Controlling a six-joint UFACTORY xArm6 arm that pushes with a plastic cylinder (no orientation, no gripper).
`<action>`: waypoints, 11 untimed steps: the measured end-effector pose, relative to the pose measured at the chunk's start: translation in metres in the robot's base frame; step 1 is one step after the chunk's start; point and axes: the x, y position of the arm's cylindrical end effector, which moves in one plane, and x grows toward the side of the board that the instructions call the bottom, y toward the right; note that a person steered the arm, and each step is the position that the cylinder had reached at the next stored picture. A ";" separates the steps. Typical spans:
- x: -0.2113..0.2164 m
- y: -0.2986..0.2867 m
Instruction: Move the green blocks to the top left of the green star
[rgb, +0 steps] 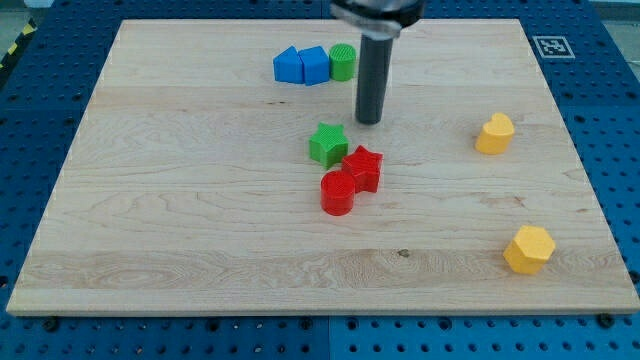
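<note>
Eight blocks lay on the wooden board (150, 200). I had no jaws on my rig, only a rod holding nothing; my tip (369, 121) sat just up-right of the green star (327, 144). The green cylinder (343, 62) stood near the view's top, touching the blue blocks (301, 66). Red blocks (351, 179) adjoined the star's lower right.

1. We have one camera view only, so no second view shares any part of the scene.
2. It looks down at a slant from above the wooden board's (200, 230) near edge, facing toward the far edge at the view's top.
3. It stands far enough back to take in nearly the whole board, with blue perforated table (40, 100) showing on every side.
4. The rod (372, 80) enters from the view's top edge.
</note>
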 end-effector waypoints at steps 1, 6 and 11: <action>-0.037 0.023; -0.123 -0.032; -0.015 -0.030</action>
